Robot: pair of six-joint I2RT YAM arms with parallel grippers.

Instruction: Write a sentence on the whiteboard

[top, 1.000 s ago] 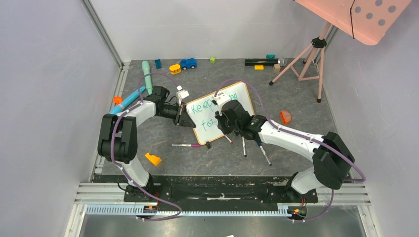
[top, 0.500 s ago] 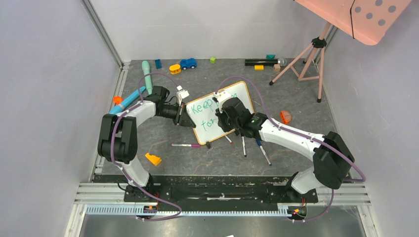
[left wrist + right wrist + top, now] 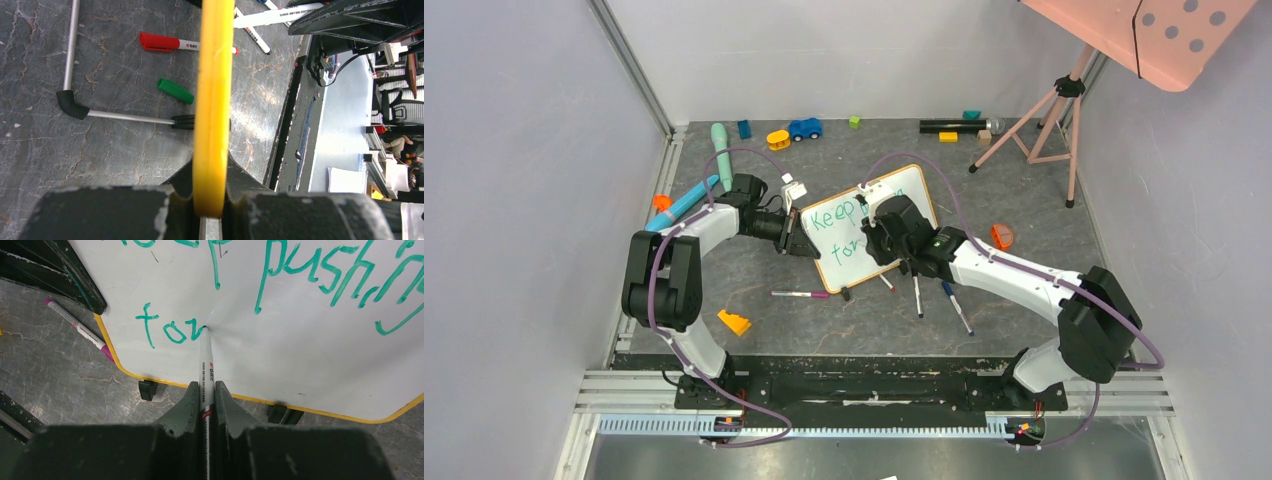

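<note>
While your right jaws are clamped shut around a white-barrelled marker [image 3: 205, 360], its tip touches the whiteboard [image 3: 310, 365] right at the end of the green letters "for" on the lower line. Above that, the sentence [image 3: 263, 280] reads "Keep pushing" in the same green, so the lower line is unfinished. Your left jaws are closed tight on the board's yellow-orange frame, pinching it edge-on at the side nearer the left arm. You can see the board's two black feet [image 3: 146, 389] along its near edge, resting on the grey worktop [image 3: 1024, 180], with the board mid-worktop between the two arms. A pink-capped marker [image 3: 77, 329] lies just off the board's near corner. A red-capped marker [image 3: 167, 42] and a loose green cap [image 3: 175, 91] lie close together on the worktop beside the frame. Two more pens [image 3: 917, 296] lie near the board's near edge, beside the right arm.
</note>
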